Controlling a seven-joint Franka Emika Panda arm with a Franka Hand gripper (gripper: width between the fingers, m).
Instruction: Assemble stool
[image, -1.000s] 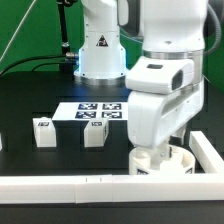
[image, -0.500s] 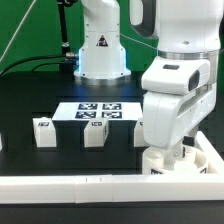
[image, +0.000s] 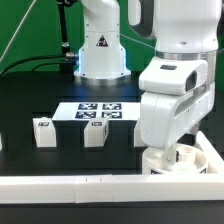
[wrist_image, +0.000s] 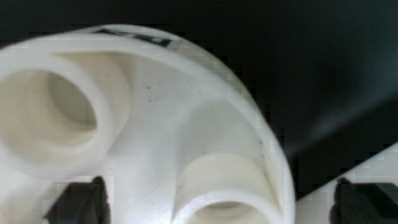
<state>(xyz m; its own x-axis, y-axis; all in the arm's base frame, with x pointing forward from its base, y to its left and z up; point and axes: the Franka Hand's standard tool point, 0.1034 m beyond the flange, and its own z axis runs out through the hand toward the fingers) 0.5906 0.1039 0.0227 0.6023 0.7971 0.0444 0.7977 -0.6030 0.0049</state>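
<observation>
Stool seat, a white ring-shaped plastic disc (image: 178, 158), lies on the black bench (image: 30, 100) in the corner of the long white border wall (image: 60, 184), straight beneath the white robot arm (image: 170, 100). Up close the jaws stand apart, one over the seat (wrist_image: 178, 130), the other off its rim, clamping nothing. Closing here could pinch the rim off-centre and tip it, or snag the wall. White block legs (image: 43, 131) (image: 94, 133) wait farther back, before the marker board (image: 98, 111). Since a second ago the arm has shifted toward the exterior view's right, the seat seemingly with it.
</observation>
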